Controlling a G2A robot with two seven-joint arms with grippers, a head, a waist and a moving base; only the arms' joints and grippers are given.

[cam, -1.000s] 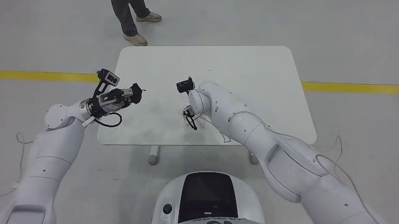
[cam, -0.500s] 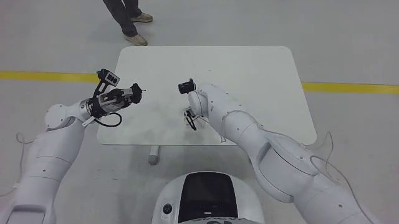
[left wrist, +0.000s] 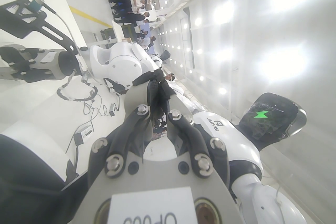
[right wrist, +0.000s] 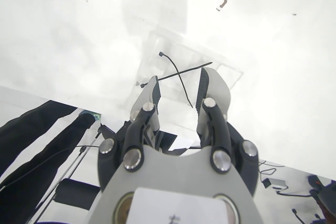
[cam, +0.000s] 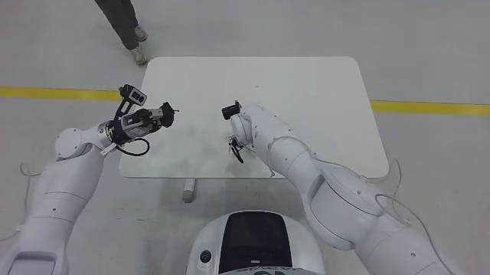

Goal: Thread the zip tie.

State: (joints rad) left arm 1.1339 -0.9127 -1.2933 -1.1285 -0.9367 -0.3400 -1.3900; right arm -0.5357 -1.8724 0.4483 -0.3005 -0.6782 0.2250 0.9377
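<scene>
Spread right gripper (right wrist: 179, 74) over two crossed zip ties (right wrist: 178, 73) by table's (cam: 306, 91) robot-side edge; left gripper (left wrist: 157, 81) pinching black piece (left wrist: 143, 79).

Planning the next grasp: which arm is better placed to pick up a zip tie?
Right, I'd say. The right gripper is open over the two crossed zip ties in the clear tray. The left gripper is shut on a black piece, off at the left edge of the table.

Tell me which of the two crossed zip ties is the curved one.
The one whose head lies farther from the right gripper: this curved zip tie bends in an arc. The straight zip tie runs across before both fingers.
</scene>
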